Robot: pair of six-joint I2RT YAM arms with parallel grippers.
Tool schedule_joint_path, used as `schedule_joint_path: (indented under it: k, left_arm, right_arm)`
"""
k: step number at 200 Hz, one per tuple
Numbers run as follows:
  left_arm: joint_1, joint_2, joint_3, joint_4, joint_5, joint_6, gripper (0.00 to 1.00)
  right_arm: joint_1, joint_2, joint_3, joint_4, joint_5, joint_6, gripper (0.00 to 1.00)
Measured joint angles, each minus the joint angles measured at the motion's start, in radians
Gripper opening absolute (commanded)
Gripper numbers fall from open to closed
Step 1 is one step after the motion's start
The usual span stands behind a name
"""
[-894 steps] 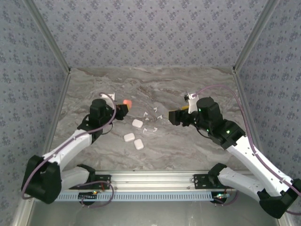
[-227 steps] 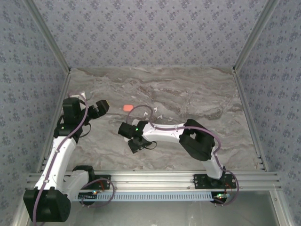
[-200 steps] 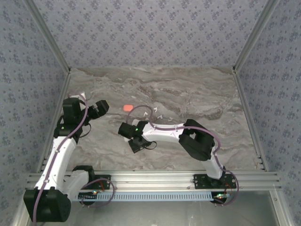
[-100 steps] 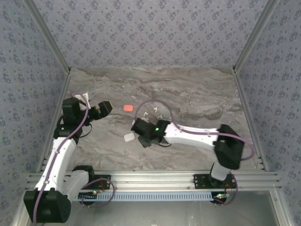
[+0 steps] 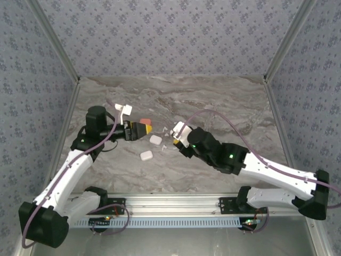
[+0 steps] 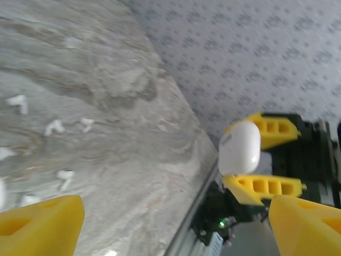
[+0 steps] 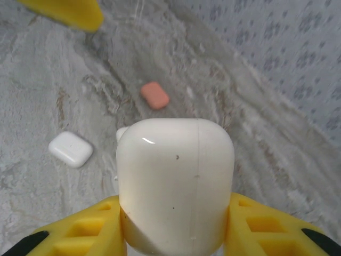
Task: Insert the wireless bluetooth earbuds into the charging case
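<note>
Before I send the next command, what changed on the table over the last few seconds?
The right pincer took the nearest white case off the table and lifted it toward the middle. The left pincer, open, pulled away left, then swung back beside the orange case. The other two white cases stayed put.

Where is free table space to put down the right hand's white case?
Free: the far strip of the table along the back wall, and its right side by the side wall. Crowded centre: two white cases, earbuds, left hand, right hand.
</note>
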State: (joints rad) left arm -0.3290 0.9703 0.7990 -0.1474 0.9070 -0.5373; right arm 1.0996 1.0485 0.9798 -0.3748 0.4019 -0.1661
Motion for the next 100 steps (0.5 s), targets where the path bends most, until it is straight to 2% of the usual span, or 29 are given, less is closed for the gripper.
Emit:
schedule_joint_path:
  k: [40,100]
  left_arm:
    - [-0.14,0.016,0.022,0.057,-0.011,-0.031,0.87]
    - [-0.293,0.128,0.057,0.131,-0.07,-0.067,0.82]
  right_arm:
    - [-0.024,-0.05,-0.011,0.026,-0.024,-0.114,0.42]
    - [-0.024,-0.047,-0.013,0.027,-0.04,-0.161,0.42]
